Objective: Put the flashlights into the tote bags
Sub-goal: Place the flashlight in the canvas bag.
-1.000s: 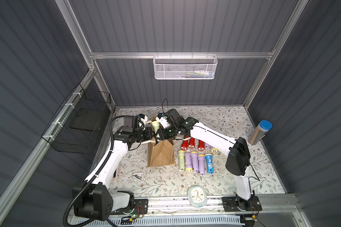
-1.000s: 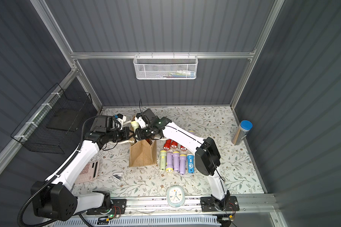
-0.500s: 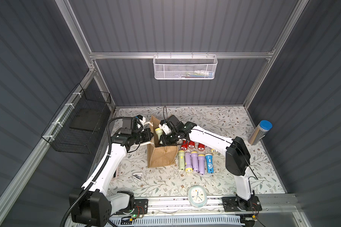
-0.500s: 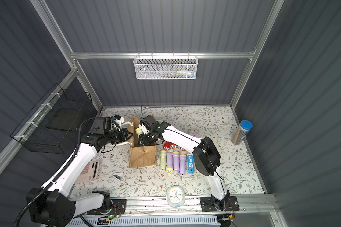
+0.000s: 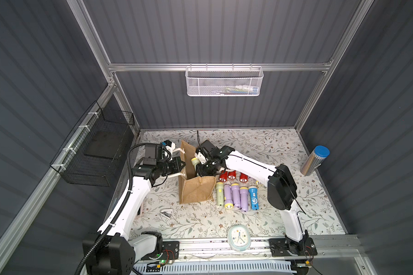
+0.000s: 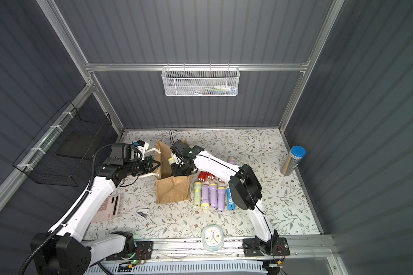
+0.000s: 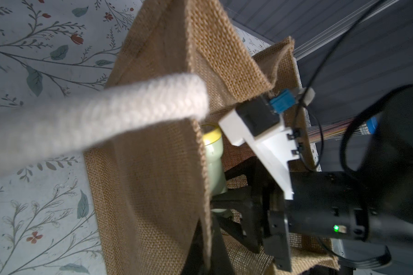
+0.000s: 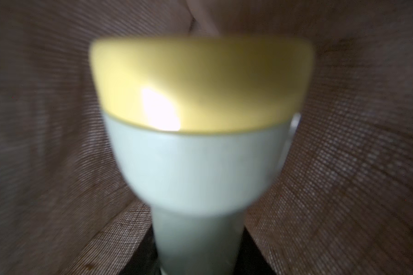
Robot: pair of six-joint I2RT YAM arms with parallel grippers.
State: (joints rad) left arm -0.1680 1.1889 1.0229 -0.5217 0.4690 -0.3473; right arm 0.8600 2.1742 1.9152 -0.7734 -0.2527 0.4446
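Pale-green flashlight [image 5: 195, 162] in R gripper [image 5: 202, 169], inside burlap bag [image 5: 196, 191]

You can reach into the tan burlap tote bag [image 5: 196, 190] only through its open top, and the right gripper [image 5: 201, 169], clamped on a pale green, yellow-headed flashlight [image 5: 195, 162], takes up much of that mouth. The left gripper [image 5: 181, 164], pinching the burlap rim, blocks the bag's left side. Rows of small plastic flashlights [image 5: 235, 195] crowd its right side. The floral table cover [image 5: 200, 221] in front gives you room.
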